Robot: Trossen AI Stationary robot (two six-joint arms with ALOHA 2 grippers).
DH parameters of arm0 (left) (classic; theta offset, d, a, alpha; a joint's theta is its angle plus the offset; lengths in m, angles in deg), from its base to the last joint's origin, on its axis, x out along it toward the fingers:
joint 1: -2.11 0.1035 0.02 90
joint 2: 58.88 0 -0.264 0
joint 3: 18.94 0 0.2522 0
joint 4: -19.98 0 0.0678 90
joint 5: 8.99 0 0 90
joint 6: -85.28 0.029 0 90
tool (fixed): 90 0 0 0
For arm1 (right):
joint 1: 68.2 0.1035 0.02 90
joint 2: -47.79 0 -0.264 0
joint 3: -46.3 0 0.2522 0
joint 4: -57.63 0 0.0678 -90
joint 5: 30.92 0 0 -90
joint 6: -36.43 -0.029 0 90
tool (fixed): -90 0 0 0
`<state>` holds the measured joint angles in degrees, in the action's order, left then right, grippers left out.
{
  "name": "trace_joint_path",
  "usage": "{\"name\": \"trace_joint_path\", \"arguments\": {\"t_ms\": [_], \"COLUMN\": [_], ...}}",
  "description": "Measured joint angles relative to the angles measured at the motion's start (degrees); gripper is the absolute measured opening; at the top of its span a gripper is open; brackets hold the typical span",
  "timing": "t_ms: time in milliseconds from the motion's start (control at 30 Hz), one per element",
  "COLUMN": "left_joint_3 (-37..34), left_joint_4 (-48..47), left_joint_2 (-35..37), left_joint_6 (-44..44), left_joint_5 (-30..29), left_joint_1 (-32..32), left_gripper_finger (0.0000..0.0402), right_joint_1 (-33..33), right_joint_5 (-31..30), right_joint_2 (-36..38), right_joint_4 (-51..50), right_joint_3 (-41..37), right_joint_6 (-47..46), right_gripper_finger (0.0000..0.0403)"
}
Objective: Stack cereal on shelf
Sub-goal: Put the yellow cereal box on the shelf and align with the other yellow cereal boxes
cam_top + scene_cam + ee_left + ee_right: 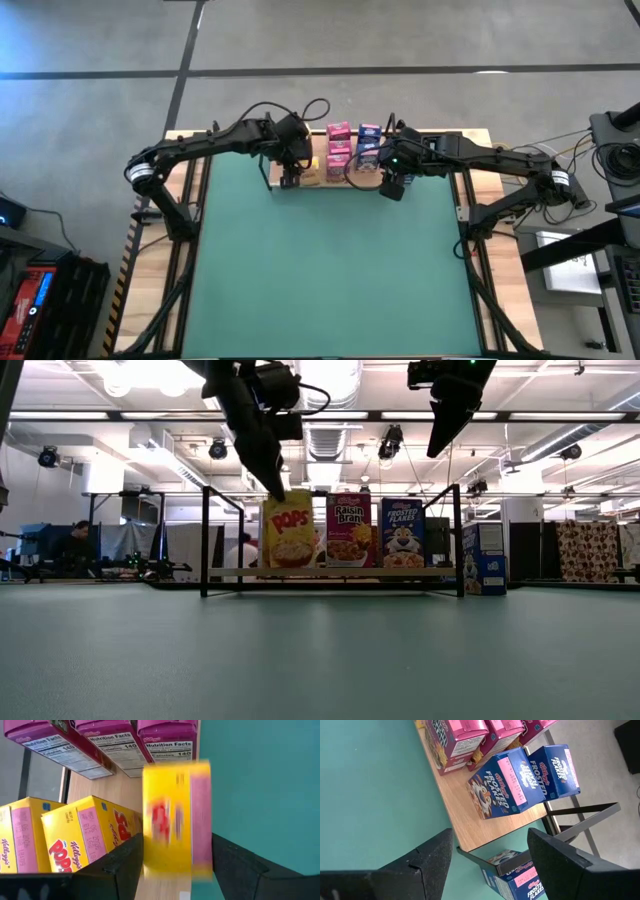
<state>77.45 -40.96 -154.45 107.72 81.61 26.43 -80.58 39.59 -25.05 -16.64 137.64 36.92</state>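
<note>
At the far edge of the green table [330, 270] you see the wooden shelf [330, 572] with most of the cereal already on it. Your left gripper [175, 865] is at the front of the shelf's left part, and its fingers are closed on a yellow Pops box [176, 817]; the box stands between the two dark fingers, and in the low view it seems to rest on the board, though you cannot be sure it touches. Two more yellow Pops boxes [75, 842] stand behind it on the board. Three pink Raisin Bran boxes [115, 740] are in the middle row, and two blue Frosted Flakes boxes [520, 782] stand at the right part.

Your right gripper [490, 855] hangs above the right end of the shelf, with fingers apart and nothing between them. One blue Frosted Flakes box [484, 559] is not on the board; it stands on the table just beside the right wire upright.

By my judgement the task is nearly finished: you must release the yellow box, then bring the last blue one.
</note>
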Motion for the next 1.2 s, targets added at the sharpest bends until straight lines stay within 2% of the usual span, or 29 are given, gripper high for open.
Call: {"name": "trace_joint_path", "arguments": {"t_ms": [867, 1200], "left_joint_3": [0.0, -0.1], "left_joint_4": [-2.5, -2.5], "left_joint_2": [0.1, 0.1], "left_joint_6": [-0.2, 0.5], "left_joint_5": [-2.6, -2.6], "left_joint_1": [-0.4, -0.9], "left_gripper_finger": [0.0201, 0.0160], "right_joint_1": [0.0, 0.0], "right_joint_5": [0.0, 0.0], "right_joint_2": [0.0, 0.0], "right_joint_4": [0.0, 0.0], "right_joint_3": [0.0, 0.0], "right_joint_6": [0.1, 0.0], "right_gripper_finger": [0.0244, 0.0244]}}
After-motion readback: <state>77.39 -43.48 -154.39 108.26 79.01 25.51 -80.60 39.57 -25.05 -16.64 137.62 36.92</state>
